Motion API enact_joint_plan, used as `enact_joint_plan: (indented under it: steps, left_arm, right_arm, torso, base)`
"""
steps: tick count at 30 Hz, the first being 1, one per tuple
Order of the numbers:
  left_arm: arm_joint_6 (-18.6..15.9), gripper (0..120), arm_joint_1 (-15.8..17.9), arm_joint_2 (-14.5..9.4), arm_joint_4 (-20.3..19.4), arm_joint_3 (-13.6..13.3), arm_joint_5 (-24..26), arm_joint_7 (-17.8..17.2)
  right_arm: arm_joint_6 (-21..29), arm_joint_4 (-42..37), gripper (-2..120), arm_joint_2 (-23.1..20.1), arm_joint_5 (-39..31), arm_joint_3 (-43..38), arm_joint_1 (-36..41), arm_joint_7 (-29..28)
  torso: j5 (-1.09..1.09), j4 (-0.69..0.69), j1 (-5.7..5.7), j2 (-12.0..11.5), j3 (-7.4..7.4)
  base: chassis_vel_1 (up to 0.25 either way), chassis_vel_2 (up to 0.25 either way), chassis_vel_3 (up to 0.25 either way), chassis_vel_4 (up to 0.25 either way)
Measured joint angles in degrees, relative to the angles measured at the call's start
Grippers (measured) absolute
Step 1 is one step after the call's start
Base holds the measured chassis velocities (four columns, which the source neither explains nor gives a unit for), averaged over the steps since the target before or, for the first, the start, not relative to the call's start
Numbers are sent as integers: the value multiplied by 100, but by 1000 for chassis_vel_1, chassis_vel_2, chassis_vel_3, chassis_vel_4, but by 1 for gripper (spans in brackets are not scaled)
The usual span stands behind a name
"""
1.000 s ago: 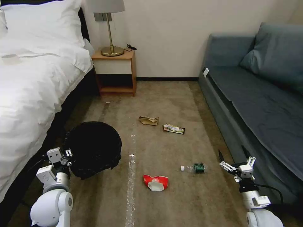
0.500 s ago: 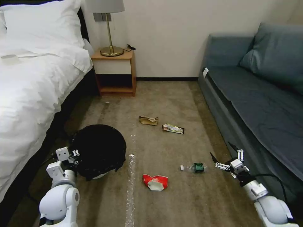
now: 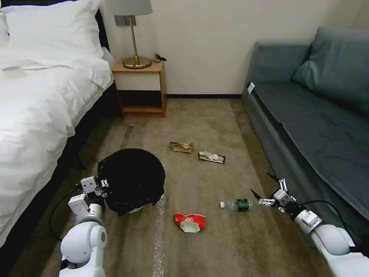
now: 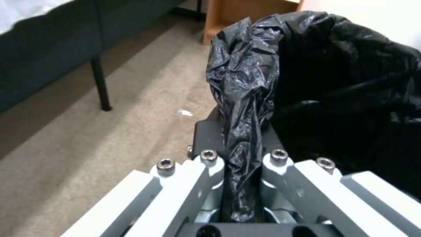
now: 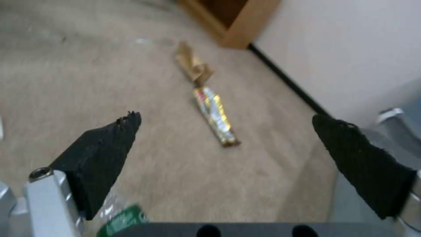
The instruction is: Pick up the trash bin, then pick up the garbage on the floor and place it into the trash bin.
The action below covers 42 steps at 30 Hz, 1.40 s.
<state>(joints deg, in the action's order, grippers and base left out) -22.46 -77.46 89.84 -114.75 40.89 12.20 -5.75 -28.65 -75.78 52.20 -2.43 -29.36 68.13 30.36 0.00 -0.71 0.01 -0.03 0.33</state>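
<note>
Carpet (image 3: 200, 123) carries the litter; left end effector (image 3: 100, 189) is clamped on the trash bin (image 3: 132, 179) liner, right end effector (image 3: 263, 189) spread apart beside the bottle (image 3: 237, 204)

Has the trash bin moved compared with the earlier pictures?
Yes. The trash bin, held by the left gripper, has shifted away from the bed toward the crushed cup, which has stayed in place.

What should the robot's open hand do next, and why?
Probably ease the right gripper down toward the clear bottle. Its fingers are spread open and the bottle lies on the carpet just beside them. The left gripper is shut on the trash bin, so the bin is ready.
</note>
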Motion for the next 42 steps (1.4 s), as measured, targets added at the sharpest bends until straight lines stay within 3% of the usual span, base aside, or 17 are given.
enact_joint_plan:
  steps: [11,18,25,31,33,42]
  left_arm:
    - [100,5,-60,104,-47,-199,-115,30]
    - [126,5,-54,145,-57,-289,-170,58]
    - [147,5,-110,212,-102,-293,-289,69]
    - [148,5,-135,222,-136,-250,-310,68]
    - [149,5,-141,220,-142,-214,-312,67]
    - [148,5,-116,229,-99,-219,-319,54]
  right_arm:
    - [-48,1489,100,43,447,1066,-1310,863]
    - [67,1942,100,144,588,1542,-1822,1270]
    - [38,2982,100,544,1728,1794,-2994,1483]
    - [223,3156,100,687,1926,1808,-3197,2002]
    - [373,2962,100,678,1957,1773,-3194,2477]
    - [387,3110,100,685,2074,1710,-3241,2842]
  torso:
    - [0,2,0,0,0]
    - [0,1,0,0,0]
    - [-1,4,0,0,0]
    - [-1,3,0,0,0]
    - [-1,1,0,0,-1]
    - [-1,1,0,0,0]
  base:
    - [0,0,0,0]
    - [0,0,0,0]
    - [0,0,0,0]
    - [0,0,0,0]
    - [0,0,0,0]
    - [0,0,0,0]
